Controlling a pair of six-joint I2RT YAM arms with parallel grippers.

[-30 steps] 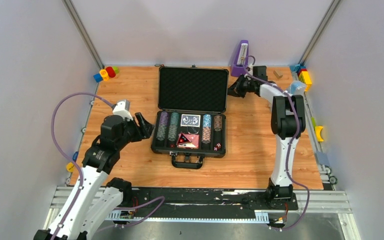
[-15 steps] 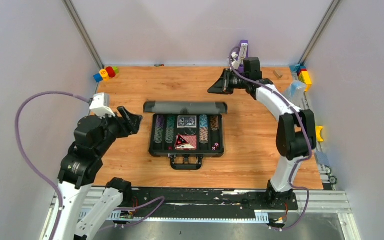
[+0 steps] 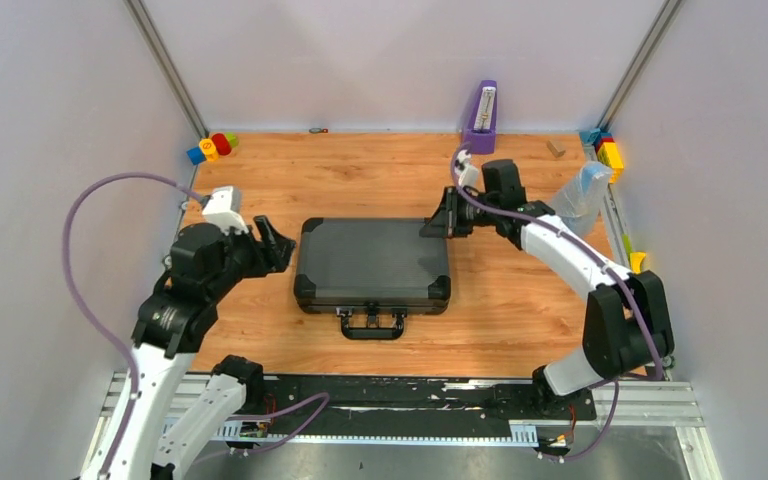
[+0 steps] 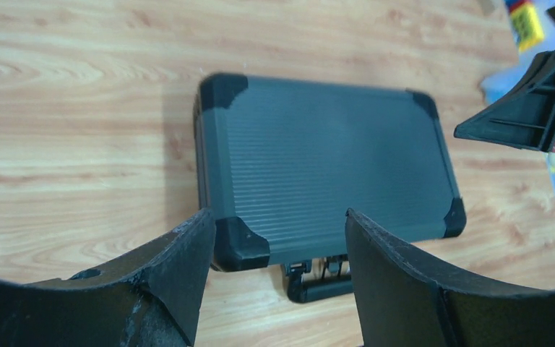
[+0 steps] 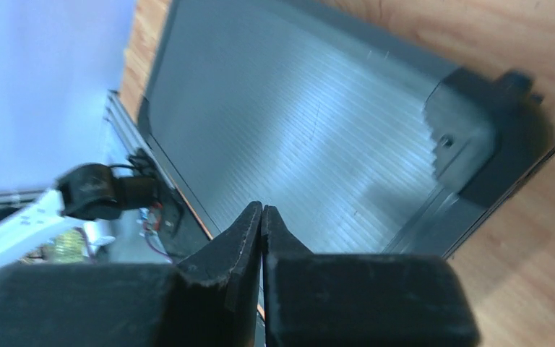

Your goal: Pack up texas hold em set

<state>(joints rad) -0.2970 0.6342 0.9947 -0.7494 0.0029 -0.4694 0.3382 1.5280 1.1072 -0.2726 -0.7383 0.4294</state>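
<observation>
1. The briefcase (image 3: 372, 262) lies flat mid-table with its lid down and its handle (image 3: 371, 324) pointing at the arm bases; chips and cards are out of sight, so you can't check them from here.
2. The right gripper (image 3: 440, 222) has its fingers pinched together on nothing, tip at the lid's far right corner; whether it's actually pressing or just above, I can't tell. The left gripper (image 3: 276, 240) is spread wide and empty, just beside the case's left side, not touching.
3. Looks to me like the job now is seating the lid and doing the latches; I'd push with that closed tip nearer the handle side than the hinge side – more leverage there.
4. Park the left fingers against the left wall as a stop; the wood table (image 3: 260, 180) looks slick, so the case may slide.
5. The latches by the handle barely show in the left wrist view; can't tell if they're snapped, so check before lifting.
6. Room: pale walls on three sides; purple metronome (image 3: 482, 118) at the far edge; clear plastic bag (image 3: 580, 190) near your right forearm – mind it; coloured blocks (image 3: 210, 146) in the far left corner.
</observation>
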